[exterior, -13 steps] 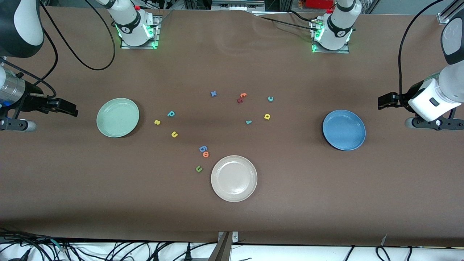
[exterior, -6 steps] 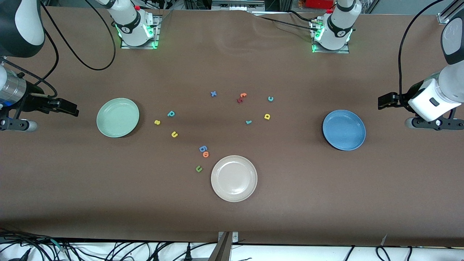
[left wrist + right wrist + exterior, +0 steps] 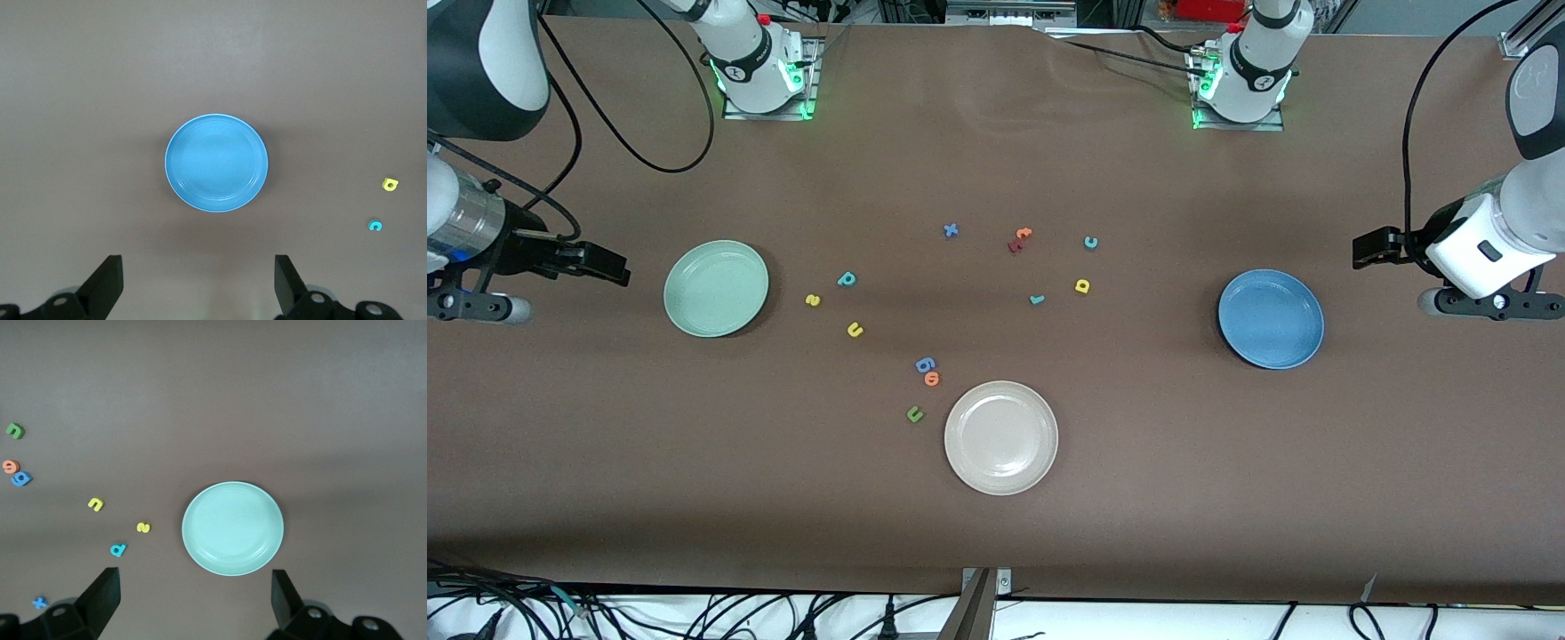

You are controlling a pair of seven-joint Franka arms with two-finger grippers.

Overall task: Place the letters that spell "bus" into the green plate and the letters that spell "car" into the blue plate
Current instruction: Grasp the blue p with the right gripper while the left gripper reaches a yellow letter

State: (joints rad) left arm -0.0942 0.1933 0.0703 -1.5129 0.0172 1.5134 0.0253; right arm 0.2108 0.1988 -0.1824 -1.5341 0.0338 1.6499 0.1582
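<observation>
The green plate [image 3: 716, 289] [image 3: 233, 528] lies toward the right arm's end, holding nothing. Beside it on the table are the teal "b" [image 3: 847, 279] [image 3: 118, 550], yellow "s" [image 3: 813, 300] [image 3: 143, 527] and yellow "u" [image 3: 855, 331] [image 3: 96, 504]. The blue plate [image 3: 1271, 319] [image 3: 216, 163] lies bare toward the left arm's end. Near it are the teal "c" [image 3: 1090, 242] [image 3: 375, 225], yellow "a" [image 3: 1082, 285] [image 3: 390, 184] and teal "r" [image 3: 1037, 300]. My right gripper [image 3: 609, 267] [image 3: 195, 580] hangs open over bare table beside the green plate. My left gripper [image 3: 1369, 249] [image 3: 199, 267] hangs open beside the blue plate.
A beige-white plate [image 3: 1001, 437] sits mid-table, nearer the front camera. Other letters lie around it: blue "g" [image 3: 925, 364], orange "e" [image 3: 932, 379], green "u" [image 3: 914, 413]. Farther off lie a blue "x" [image 3: 951, 230], orange "t" [image 3: 1024, 234] and a dark red letter [image 3: 1015, 245].
My right gripper has crept a little toward the green plate. The left arm has barely shifted, and nothing on the table has moved.
</observation>
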